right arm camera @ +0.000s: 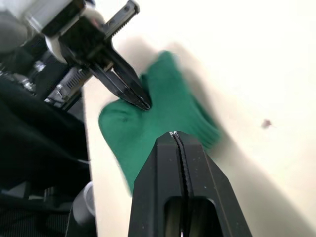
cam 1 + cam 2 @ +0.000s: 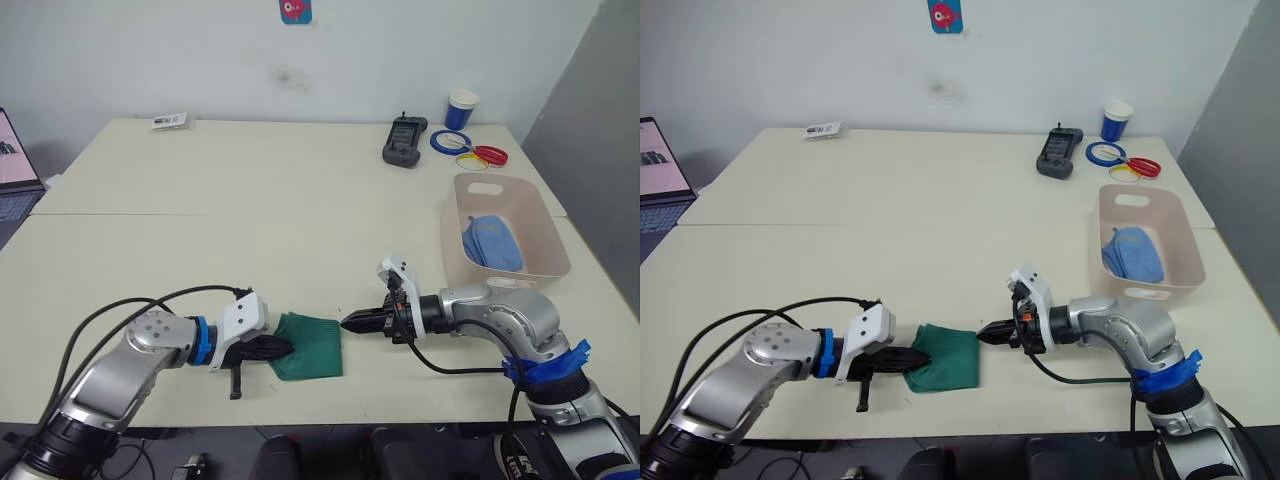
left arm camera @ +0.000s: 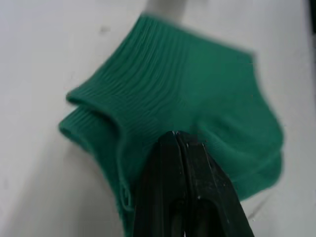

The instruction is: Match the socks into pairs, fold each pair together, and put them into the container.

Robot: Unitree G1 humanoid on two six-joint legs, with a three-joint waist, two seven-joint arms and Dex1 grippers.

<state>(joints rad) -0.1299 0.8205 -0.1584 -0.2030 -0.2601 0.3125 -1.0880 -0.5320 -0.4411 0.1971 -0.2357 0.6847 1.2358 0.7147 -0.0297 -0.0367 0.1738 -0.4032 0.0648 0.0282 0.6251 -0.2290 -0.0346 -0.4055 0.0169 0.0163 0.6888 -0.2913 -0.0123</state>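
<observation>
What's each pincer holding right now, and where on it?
The left pincer is shut on the dark green socks at their left edge. The right pincer is shut and empty beside them.

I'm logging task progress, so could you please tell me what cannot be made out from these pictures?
- Container: its near wall hides part of the light blue socks; one or two, folded or not, cannot be told.
- Green socks: folded, with their left edge in the left gripper; their number and any yellow mark cannot be told.
- White socks: whereabouts unknown.
</observation>
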